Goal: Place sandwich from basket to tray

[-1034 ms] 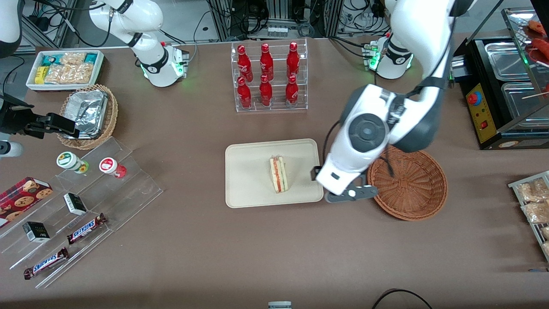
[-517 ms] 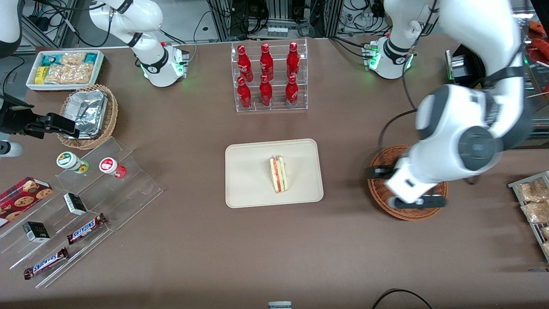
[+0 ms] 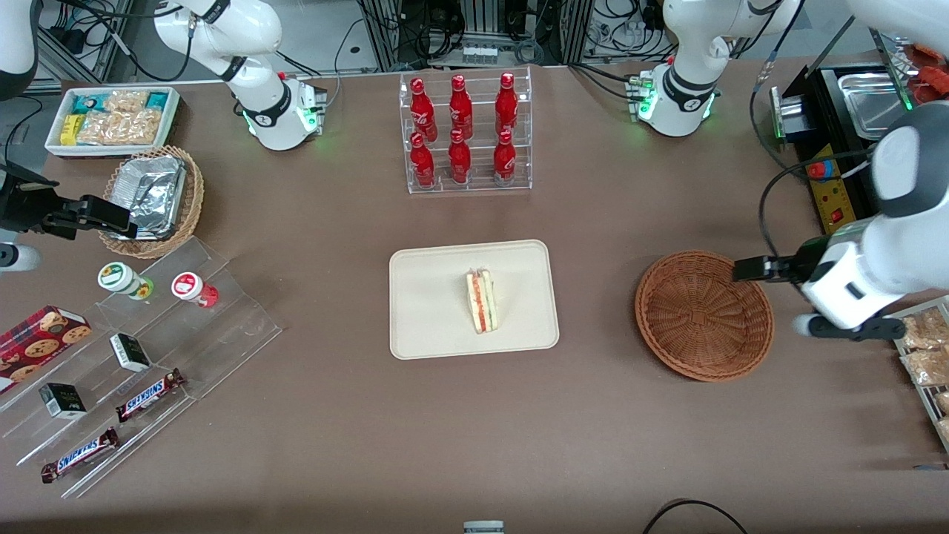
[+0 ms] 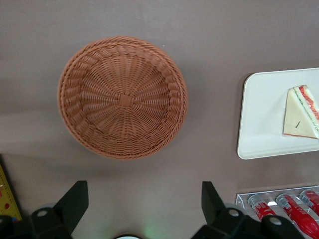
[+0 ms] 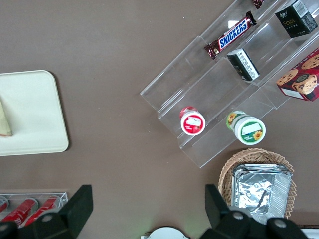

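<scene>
1. Above the table just beside the round reddish-brown woven wicker basket (image 3: pixel 704 315), toward the working arm's end, the left arm's black two-finger gripper (image 4: pixel 144 201) hangs with its fingers spread wide apart and nothing between them.
2. That basket is empty: in the wrist view its woven floor (image 4: pixel 122 97) is bare from rim to rim.
3. The small triangular sandwich of pale bread with red and green filling (image 3: pixel 482 300) lies on the flat cream-beige rectangular tray (image 3: pixel 430 326), well apart from the basket, toward the parked arm's end.
4. By the look of it, the placing itself is done and the step in hand is clearing away. To do that well, the arm should stay high and not sweep low across the basket rim or the wire rack of snack packets (image 3: pixel 923 348) just beside it.
5. In the front view the arm's white body covers only part of the gripper, but the fingers' spread shows best from the wrist camera. The snack rack is cut off at the frame edge, and the far edge of the tray runs out of the wrist view.
</scene>
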Robot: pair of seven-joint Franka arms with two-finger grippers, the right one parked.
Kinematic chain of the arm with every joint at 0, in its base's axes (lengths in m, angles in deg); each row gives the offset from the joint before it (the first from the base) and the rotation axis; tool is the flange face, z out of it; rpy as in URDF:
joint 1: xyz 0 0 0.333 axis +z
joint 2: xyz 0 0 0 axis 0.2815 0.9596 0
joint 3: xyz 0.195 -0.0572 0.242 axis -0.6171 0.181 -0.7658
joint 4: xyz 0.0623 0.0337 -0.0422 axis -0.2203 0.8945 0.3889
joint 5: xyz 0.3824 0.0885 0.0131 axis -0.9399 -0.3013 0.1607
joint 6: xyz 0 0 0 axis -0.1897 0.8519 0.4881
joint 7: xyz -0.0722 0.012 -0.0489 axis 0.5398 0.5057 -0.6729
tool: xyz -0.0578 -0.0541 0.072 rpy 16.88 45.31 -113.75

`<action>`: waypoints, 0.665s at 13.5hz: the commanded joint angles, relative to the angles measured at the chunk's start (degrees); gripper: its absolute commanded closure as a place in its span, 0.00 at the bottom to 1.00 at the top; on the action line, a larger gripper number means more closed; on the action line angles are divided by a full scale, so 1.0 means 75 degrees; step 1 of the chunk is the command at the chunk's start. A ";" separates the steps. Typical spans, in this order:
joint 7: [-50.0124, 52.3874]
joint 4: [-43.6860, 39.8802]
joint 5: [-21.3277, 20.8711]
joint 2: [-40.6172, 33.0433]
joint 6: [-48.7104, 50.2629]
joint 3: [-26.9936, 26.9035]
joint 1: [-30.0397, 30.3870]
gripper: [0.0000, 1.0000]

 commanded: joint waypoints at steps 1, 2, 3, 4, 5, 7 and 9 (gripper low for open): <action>-0.0067 0.0991 -0.0399 -0.1088 0.0091 0.0068 0.0087 0.00; -0.0067 0.1249 -0.0541 -0.1370 0.0103 0.0068 0.0076 0.00; -0.0067 0.1495 -0.0635 -0.1651 0.0115 0.0068 0.0076 0.00; -0.0067 0.1672 -0.0648 -0.1921 0.0150 0.0068 0.0076 0.00; -0.0055 0.1778 -0.0660 -0.2109 0.0312 0.0057 0.0087 0.00; -0.0043 0.1872 -0.0648 -0.2426 0.0594 0.0080 0.0227 0.00; -0.0067 0.2094 -0.0648 -0.2719 0.0782 0.0103 0.0369 0.00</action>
